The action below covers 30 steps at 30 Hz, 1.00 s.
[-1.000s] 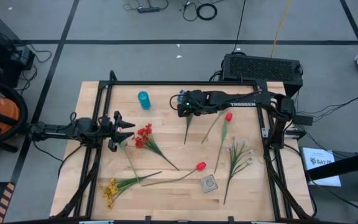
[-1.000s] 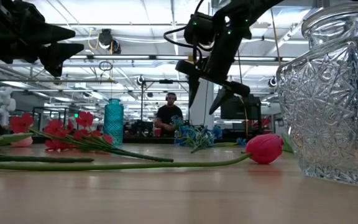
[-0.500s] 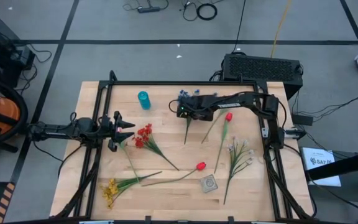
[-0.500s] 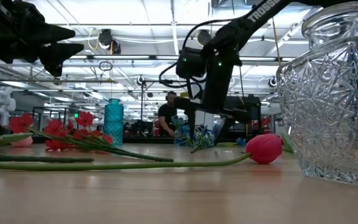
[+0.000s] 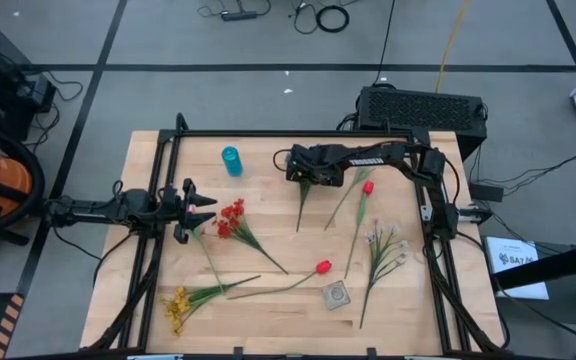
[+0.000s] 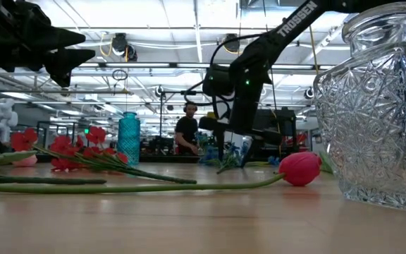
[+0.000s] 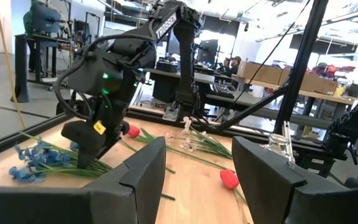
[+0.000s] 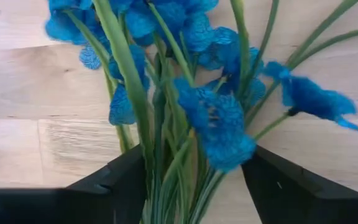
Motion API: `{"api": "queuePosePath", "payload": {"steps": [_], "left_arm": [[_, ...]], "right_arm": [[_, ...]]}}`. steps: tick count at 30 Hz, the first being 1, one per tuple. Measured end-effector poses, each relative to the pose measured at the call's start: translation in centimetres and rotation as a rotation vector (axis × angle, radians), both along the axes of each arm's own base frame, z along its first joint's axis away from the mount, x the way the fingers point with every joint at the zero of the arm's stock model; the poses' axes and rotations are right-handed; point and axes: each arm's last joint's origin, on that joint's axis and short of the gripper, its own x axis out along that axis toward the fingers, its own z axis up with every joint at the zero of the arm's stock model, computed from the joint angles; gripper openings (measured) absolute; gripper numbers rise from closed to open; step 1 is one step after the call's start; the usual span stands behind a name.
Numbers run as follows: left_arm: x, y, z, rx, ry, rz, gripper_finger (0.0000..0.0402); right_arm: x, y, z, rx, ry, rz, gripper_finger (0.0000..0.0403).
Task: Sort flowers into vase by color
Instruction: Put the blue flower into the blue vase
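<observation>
My right gripper (image 8: 194, 160) is open, low over the far middle of the table (image 5: 303, 172), with one finger on each side of the blue spray's green stems (image 8: 166, 155), just below the blooms (image 8: 216, 118). The spray lies flat on the wood. The teal cup (image 5: 231, 160) stands upright to its left. The clear cut-glass holder (image 6: 372, 106) looks like a grey square with a round hole from above (image 5: 336, 295). My left gripper (image 5: 206, 210) waits open at the left, beside the red cluster (image 5: 230, 218). My right gripper comes at the blue spray from above, pointing down, its fingers (image 8: 120, 180) lying across the stems just below the blooms. I cannot tell whether a finger touches the stems. The spray lies on the table.
Two red tulips (image 5: 368, 187) (image 5: 322, 267), pale white blossoms (image 5: 383, 240) and a yellow sprig (image 5: 178, 305) lie spread over the table's near half. A black frame runs round the table's edges. A person stands in the room beyond (image 6: 187, 134).
My right gripper has come down from well above the table onto the blue spray, ending with its fingers on either side of the stems. The flowers and the left arm have stayed where they were.
</observation>
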Motion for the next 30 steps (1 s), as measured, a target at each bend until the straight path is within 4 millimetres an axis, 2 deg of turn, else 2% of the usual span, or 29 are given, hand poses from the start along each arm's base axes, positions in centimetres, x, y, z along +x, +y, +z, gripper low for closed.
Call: {"api": "queuePosePath", "payload": {"steps": [8,15,19,26,28,30], "left_arm": [[0.0,0.0,0.0,0.0,0.001,-0.001,0.0191],[0.0,0.0,0.0,0.0,0.001,-0.004,0.0191],[0.0,0.0,0.0,0.0,0.001,-0.004,0.0191],[0.0,0.0,0.0,0.0,0.001,-0.004,0.0191],[0.0,0.0,0.0,0.0,0.001,-0.004,0.0191],[0.0,0.0,0.0,0.001,0.001,-0.004,0.0191]], "right_arm": [[-0.3,0.2,-0.2,-0.005,0.06,0.106,0.0167],[-0.2,0.2,-0.2,-0.033,0.066,0.241,0.0072],[0.0,0.1,-0.1,-0.071,0.072,0.423,0.0017],[0.4,-0.2,1.5,-0.102,-0.042,0.485,0.0005],[1.0,-0.4,2.6,-0.158,-0.127,0.519,0.0003],[1.3,-0.5,4.7,-0.243,-0.215,0.546,0.0003]]}}
